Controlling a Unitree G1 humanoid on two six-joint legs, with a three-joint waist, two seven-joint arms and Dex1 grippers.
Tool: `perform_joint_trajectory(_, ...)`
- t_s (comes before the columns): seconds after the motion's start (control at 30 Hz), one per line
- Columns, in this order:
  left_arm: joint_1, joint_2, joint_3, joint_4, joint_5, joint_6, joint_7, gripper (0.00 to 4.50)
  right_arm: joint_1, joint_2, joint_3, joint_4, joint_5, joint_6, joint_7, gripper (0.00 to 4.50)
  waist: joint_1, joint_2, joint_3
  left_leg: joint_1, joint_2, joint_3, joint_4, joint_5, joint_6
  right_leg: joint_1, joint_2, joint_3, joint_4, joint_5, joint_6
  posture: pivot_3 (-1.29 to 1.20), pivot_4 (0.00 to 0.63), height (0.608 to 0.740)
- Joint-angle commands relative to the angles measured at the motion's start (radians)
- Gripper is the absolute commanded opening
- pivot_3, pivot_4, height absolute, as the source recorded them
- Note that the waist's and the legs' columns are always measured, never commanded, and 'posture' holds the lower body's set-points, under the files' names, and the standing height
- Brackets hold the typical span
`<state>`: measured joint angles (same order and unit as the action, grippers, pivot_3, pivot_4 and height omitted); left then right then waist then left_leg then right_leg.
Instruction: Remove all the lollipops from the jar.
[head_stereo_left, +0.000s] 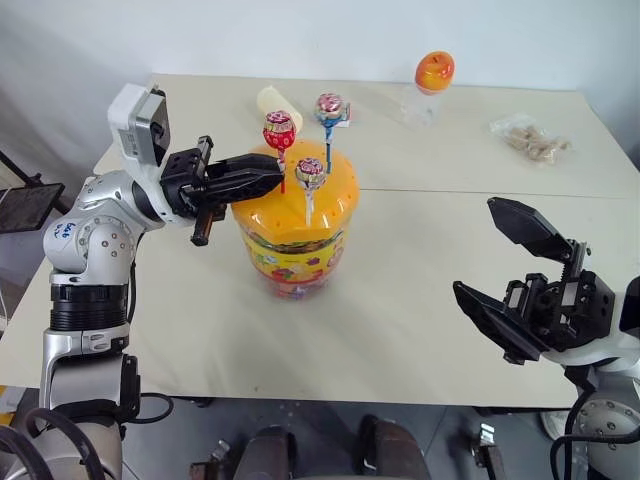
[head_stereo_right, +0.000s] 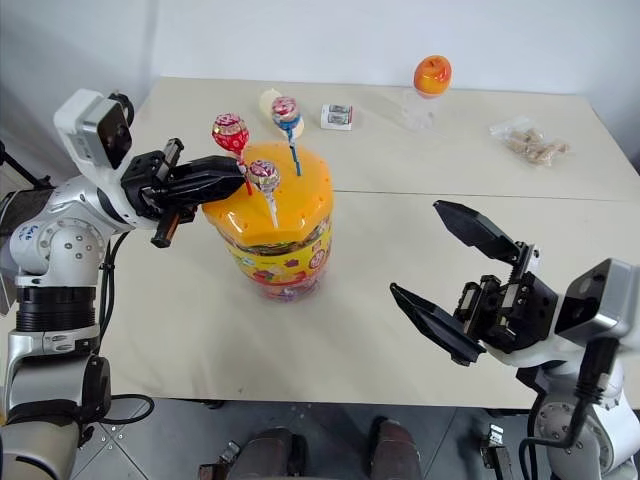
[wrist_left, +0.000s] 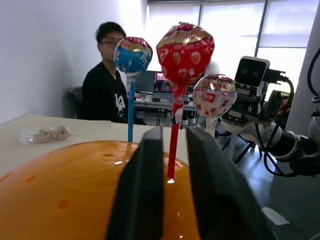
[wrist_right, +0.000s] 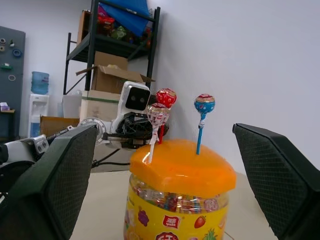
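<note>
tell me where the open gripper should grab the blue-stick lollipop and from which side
Grip the blue-stick lollipop on its bare stick, between the candy head and the jar lid, then lift straight up. Come from the right gripper side: the stick stands upright near the lid's far edge, and the left gripper with the red-stick lollipop crowds the other side.

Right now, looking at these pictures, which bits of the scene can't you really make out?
- Left eye view: the red-stick lollipop has the middle of its stick hidden behind the left gripper.
- Right wrist view: the jar is cut off by the frame's lower edge.
- Left eye view: the packet at the table's far right is too small to identify its contents.
</note>
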<state>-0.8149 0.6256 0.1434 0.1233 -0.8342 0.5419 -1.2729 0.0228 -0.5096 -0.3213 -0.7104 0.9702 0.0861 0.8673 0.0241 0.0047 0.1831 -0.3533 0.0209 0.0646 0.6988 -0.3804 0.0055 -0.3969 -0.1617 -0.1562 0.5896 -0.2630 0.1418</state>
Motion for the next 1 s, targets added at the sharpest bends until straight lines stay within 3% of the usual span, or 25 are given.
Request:
perform_joint_trajectory(0.03, -0.034, -0.013, 0.021, -0.019, -0.009, -0.003, -0.002, 0.01, 0.001, 0.003, -0.003, -0.035, 0.002, -0.016, -0.012, 4.5, 0.001, 0.0, 0.0, 0.0, 0.0, 0.0, 0.0, 0.0, 0.0, 0.0, 0.0, 0.0, 0.0, 0.0, 0.0, 0.0, 0.15, 0.74)
perform_joint_trajectory(0.27, -0.109, -0.067, 0.211, 0.051, -0.196, 0.144, 0.218, 0.01, -0.057, -0.005, 0.014, -0.023, 0.031, 0.001, -0.023, 4.5, -0.002, -0.001, 0.001, -0.001, 0.0, -0.001, 0.001, 0.0, 0.0, 0.0, 0.0, 0.0, 0.0, 0.0, 0.0, 0.0, 0.15, 0.74)
perform_joint_trajectory(0.43, -0.107, 0.034, 0.361, 0.195, -0.194, 0.224, 0.468, 0.01, -0.115, -0.073, 0.054, 0.029, 0.007, 0.016, 0.118, 4.5, -0.016, -0.002, 0.001, 0.001, 0.001, -0.001, 0.0, 0.0, 0.0, 0.0, 0.0, 0.0, 0.001, 0.0, 0.0, 0.0, 0.15, 0.74)
perform_joint_trajectory(0.6, 0.19, 0.279, 0.331, 0.17, 0.005, 0.202, 0.406, 0.01, -0.172, -0.146, 0.093, 0.115, 0.012, 0.051, 0.28, 4.5, -0.032, -0.002, 0.001, 0.002, 0.0, 0.0, -0.003, 0.0, 0.0, 0.0, 0.0, 0.0, 0.001, 0.0, 0.0, 0.0, 0.15, 0.74)
perform_joint_trajectory(0.73, 0.633, 0.441, 0.326, 0.115, 0.172, 0.213, 0.353, 0.01, -0.165, -0.174, 0.184, 0.197, -0.08, 0.044, 0.424, 4.5, -0.038, -0.003, 0.001, 0.001, 0.001, 0.001, -0.005, -0.001, -0.001, -0.002, 0.001, -0.001, 0.0, 0.0, 0.0, 0.0, 0.15, 0.74)
perform_joint_trajectory(0.87, 0.837, 0.441, 0.357, -0.006, 0.221, 0.229, 0.392, 0.01, -0.176, -0.18, 0.202, 0.231, -0.099, 0.059, 0.443, 4.5, -0.004, -0.005, 0.002, -0.002, 0.002, -0.001, -0.001, -0.001, -0.001, -0.003, 0.001, -0.001, 0.0, 0.0, 0.0, 0.0, 0.15, 0.74)
perform_joint_trajectory(1.0, 0.913, 0.41, 0.383, -0.096, 0.212, 0.287, 0.424, 0.01, -0.192, -0.179, 0.198, 0.253, -0.116, 0.068, 0.44, 4.5, 0.01, -0.006, 0.002, 0.0, 0.002, -0.001, 0.001, -0.002, -0.001, 0.0, 0.0, 0.0, 0.0, 0.0, 0.0, 0.0, 0.15, 0.74)
